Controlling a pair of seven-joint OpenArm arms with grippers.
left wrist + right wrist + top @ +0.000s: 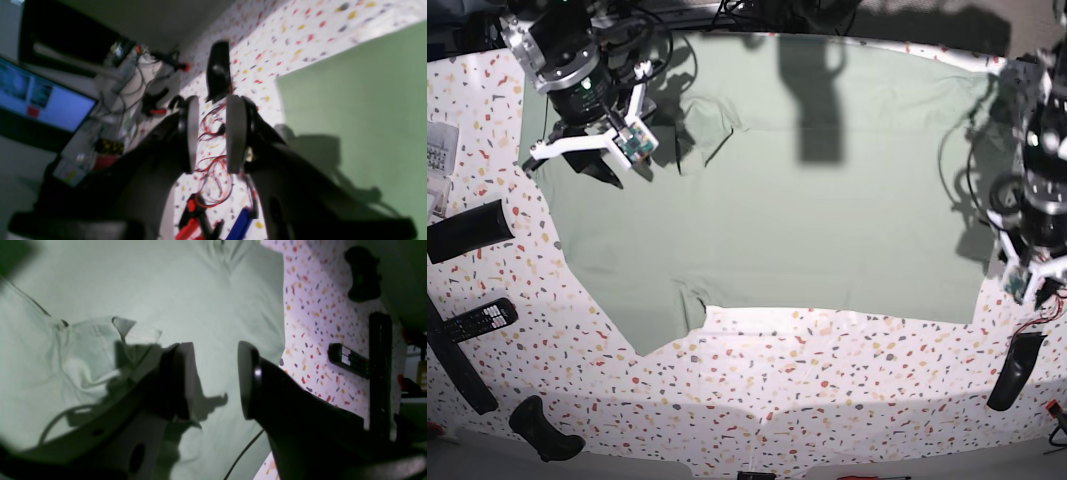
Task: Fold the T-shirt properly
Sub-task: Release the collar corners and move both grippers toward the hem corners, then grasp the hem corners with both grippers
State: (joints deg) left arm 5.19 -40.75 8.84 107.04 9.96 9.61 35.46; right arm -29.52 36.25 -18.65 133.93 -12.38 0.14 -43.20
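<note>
Here the T-shirt (787, 210) lies spread flat across the speckled bench (827, 390). The right pincer (215, 380) hovers above its collar end, jaws parted and empty. The left pincer (210, 133) hangs beside the shirt's hem edge, also parted, gripping nothing. A one-sided grab could bunch the cloth. The left wrist view is blurred, and the shirt's far edge is in shadow.

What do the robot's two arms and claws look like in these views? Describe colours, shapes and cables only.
Both arms have dark housings with white brackets near the wrist. The left claw has two flat, rounded grey pads on black fingers, with thin red and black wires looping beyond it. The right claw has similar black fingers, and a thin dark cable trails below it. In the base view, the right arm has a ribbed metallic collar.
</note>
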